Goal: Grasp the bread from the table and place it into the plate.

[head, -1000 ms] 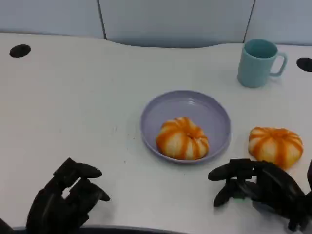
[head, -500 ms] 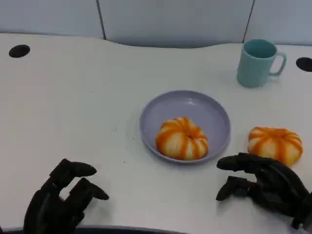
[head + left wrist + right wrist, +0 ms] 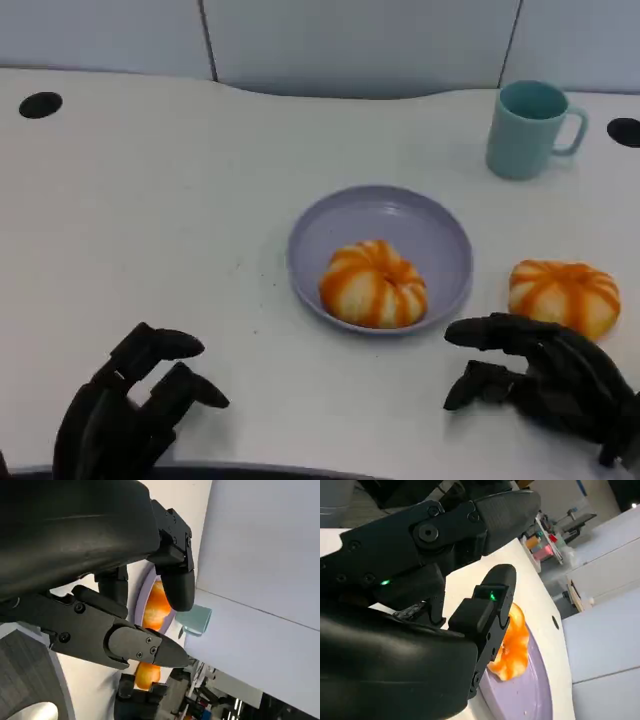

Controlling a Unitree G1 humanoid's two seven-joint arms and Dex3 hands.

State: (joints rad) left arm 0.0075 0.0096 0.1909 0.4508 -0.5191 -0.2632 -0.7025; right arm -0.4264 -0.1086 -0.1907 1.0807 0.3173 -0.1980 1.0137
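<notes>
Two orange-and-white striped breads are in view. One bread (image 3: 373, 284) lies in the lavender plate (image 3: 330, 228) at the table's middle, also seen in the right wrist view as bread (image 3: 514, 645) on the plate (image 3: 525, 695). The other bread (image 3: 563, 296) rests on the table to the right of the plate. My right hand (image 3: 545, 385) hovers just in front of that bread, fingers apart, holding nothing. At the near left my left hand (image 3: 125, 415) is open and empty. The left wrist view shows both breads (image 3: 156, 605) beyond my fingers (image 3: 135, 645).
A teal mug (image 3: 530, 128) stands at the back right. Two dark round holes (image 3: 40, 104) mark the table's far corners. Bare white tabletop (image 3: 150, 220) stretches left of the plate. A grey wall runs behind the table.
My right hand has shifted slightly right and has risen a little. The left hand dipped and came back. Breads, plate and mug have not moved.
</notes>
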